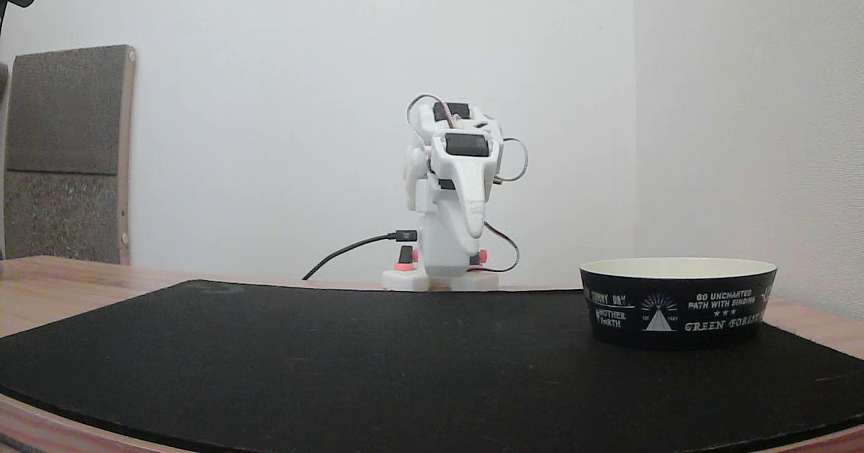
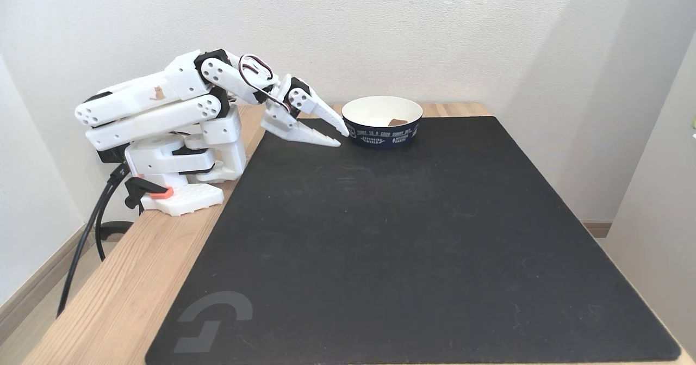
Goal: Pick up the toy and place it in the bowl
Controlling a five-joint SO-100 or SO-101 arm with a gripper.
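pincer [image 2: 341,138] slightly parted, empty, folded back in front of own base, clear of bowl [image 2: 383,120]. toy [image 2: 398,122] already inside bowl. judged light, stiff, maybe slick; best pinched across flat opposite sides.

Matt black mat [image 2: 413,256] on smooth pale wood table [image 2: 125,294].
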